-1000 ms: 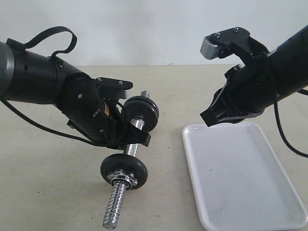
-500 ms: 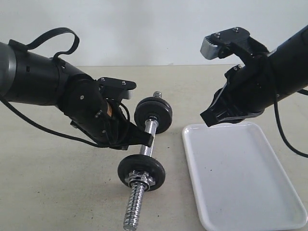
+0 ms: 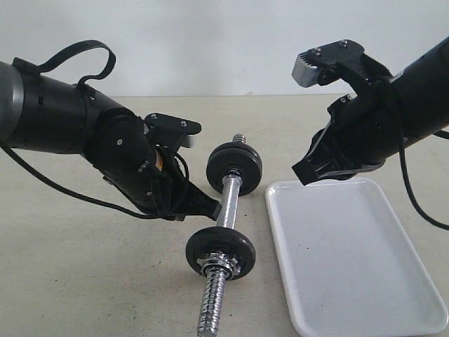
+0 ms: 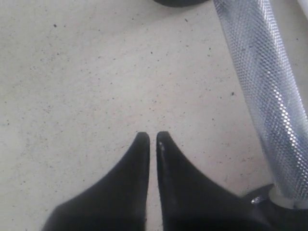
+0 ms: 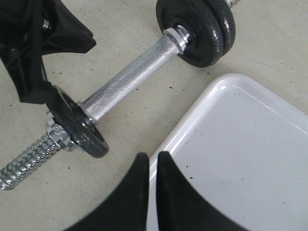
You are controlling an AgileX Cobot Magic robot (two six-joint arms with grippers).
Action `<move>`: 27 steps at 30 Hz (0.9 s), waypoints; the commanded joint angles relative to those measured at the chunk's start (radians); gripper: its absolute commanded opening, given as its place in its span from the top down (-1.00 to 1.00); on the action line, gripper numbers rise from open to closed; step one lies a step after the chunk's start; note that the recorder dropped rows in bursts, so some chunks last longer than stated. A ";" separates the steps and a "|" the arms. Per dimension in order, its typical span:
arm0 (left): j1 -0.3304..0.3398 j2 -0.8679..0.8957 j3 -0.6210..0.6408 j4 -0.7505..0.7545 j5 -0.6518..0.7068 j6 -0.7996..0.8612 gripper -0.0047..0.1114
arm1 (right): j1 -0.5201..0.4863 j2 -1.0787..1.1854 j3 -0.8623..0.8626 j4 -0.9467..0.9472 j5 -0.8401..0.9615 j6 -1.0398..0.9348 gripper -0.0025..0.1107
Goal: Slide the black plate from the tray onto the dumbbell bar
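Observation:
The dumbbell bar lies on the table just left of the white tray. One black plate sits on the bar's near end behind a chrome nut, and black discs sit on its far end. My left gripper is shut and empty, its tips low beside the bar's knurled middle. The left wrist view shows the left gripper over bare table. My right gripper hangs shut and empty above the tray's far-left corner. The right gripper's view shows the bar and an empty tray.
The table is a speckled beige surface with a pale wall behind. The bar's threaded near end points toward the table's front edge. The tray fills the right front of the table.
The dumbbell bar has slid to the right, closer to the tray, and my left gripper has barely moved. The right arm has stayed still.

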 commanded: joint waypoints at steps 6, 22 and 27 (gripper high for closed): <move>-0.004 0.001 0.002 0.000 0.038 0.046 0.84 | 0.001 -0.012 -0.003 -0.002 0.005 -0.008 0.94; -0.004 -0.286 0.163 -0.006 0.009 0.203 0.84 | 0.001 -0.157 0.001 -0.004 0.113 -0.029 0.94; -0.004 -0.505 0.377 -0.056 -0.037 0.203 0.84 | 0.001 -0.237 0.054 -0.005 0.252 -0.016 0.94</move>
